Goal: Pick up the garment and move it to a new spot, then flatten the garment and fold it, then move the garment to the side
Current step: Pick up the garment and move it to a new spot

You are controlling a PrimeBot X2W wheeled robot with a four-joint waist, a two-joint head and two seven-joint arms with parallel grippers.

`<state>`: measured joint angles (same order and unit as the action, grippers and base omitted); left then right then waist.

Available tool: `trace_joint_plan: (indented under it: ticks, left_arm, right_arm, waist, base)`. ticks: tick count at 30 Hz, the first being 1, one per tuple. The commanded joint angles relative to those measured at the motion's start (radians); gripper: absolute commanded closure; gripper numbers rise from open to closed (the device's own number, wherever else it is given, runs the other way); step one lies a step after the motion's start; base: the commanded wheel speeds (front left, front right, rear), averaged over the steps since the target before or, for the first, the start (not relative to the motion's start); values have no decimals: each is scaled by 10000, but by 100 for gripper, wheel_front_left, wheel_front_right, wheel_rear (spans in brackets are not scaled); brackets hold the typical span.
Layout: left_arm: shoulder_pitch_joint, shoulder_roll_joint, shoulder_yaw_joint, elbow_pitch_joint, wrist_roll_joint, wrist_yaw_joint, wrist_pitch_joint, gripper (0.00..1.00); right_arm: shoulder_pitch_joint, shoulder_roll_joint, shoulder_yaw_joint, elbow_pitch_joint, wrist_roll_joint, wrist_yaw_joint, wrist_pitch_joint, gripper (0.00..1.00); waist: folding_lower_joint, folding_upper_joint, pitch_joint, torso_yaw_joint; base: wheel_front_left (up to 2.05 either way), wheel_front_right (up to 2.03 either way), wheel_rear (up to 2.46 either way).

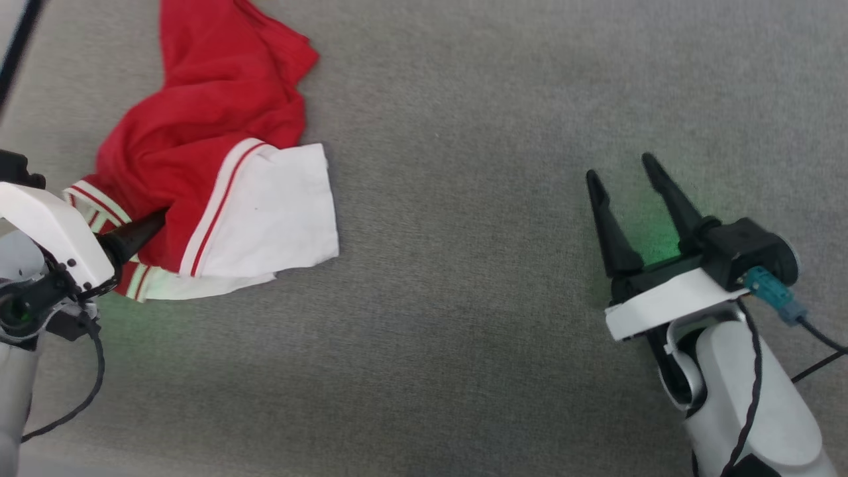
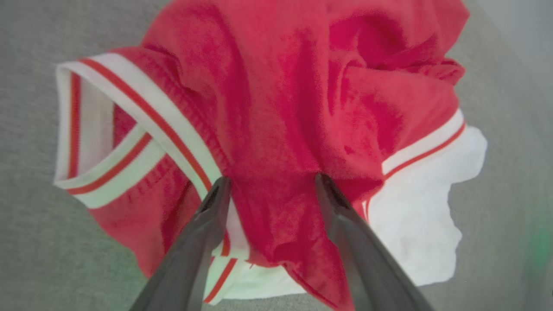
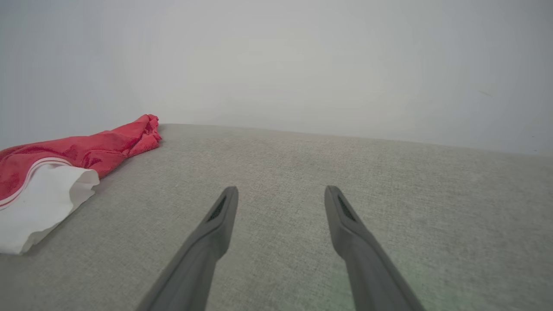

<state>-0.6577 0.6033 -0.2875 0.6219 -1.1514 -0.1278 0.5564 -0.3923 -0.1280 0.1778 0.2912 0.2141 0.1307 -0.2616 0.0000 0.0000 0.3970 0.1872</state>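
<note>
The garment [image 1: 199, 139] lies crumpled at the left of the grey woven surface [image 1: 464, 331]. It looks thin, limp and likely to bunch. The left gripper [image 2: 270, 183], jaws wide, straddles a red fold beside the striped trim [image 2: 147, 112], a sensible hold. The right gripper [image 1: 619, 169] hovers wide open, well apart.

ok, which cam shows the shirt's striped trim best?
Left wrist view: striped trim close up, looped opening and stripes clear. Head view has a short stretch at far left. Right wrist view catches a thin stripe by the white sleeve, far off.
</note>
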Motion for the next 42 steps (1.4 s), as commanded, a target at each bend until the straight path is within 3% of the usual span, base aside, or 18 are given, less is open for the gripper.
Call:
trace_joint_plan:
  ticks: [1,9,10,11,12,15,21,28,34,42]
  left_arm:
    - [-241,126,-164,106,-367,-37,530,0]
    - [-771,-172,-815,643,-839,-38,1322,1]
    - [-827,-260,-882,691,-902,-38,1295,38]
    - [-853,-372,-951,710,-1020,-38,1333,65]
    - [-880,-438,-1009,705,-1125,-38,1360,100]
    - [-994,-438,-1061,613,-1365,-39,1122,100]
    - [-1444,160,-1112,434,-1120,-40,-144,100]
    - [-1685,685,-1567,-1166,-1464,-38,-834,100]
    - [-2135,992,-2241,-2693,-1470,-39,-885,100]
    - [-3382,566,-3568,-4006,-984,-39,-619,100]
  right_arm:
    - [-178,8,-53,-122,-37,1,-47,0]
    - [-494,-45,-98,-241,-189,1,-47,0]
    - [-557,-19,-81,-234,-216,1,-47,0]
    - [-612,6,-52,-210,-228,1,-47,0]
    - [-676,32,-14,-202,-239,1,-47,0]
    - [-763,102,23,-224,-236,1,-47,0]
    - [-574,185,-26,-126,-110,1,-47,0]
    - [-211,443,-79,-143,115,1,-47,0]
    - [22,650,-175,-236,313,1,-47,0]
    - [338,777,-521,-482,908,1,-47,0]
  waist:
    - [0,0,463,-287]
    - [0,0,1137,-371]
    - [0,0,1190,-389]
    - [0,0,1219,-409]
    - [0,0,1243,-430]
    - [0,0,1189,-476]
    - [0,0,593,-512]
    - [0,0,-261,-933]
    - [0,0,-494,-1834]
    - [0,0,-307,-3638]
  base:
    - [0,0,0]
    - [0,0,0]
    - [0,0,0]
    - [0,0,0]
    - [0,0,0]
    - [0,0,0]
    - [0,0,0]
    - [0,0,0]
    - [0,0,0]
    - [0,0,0]
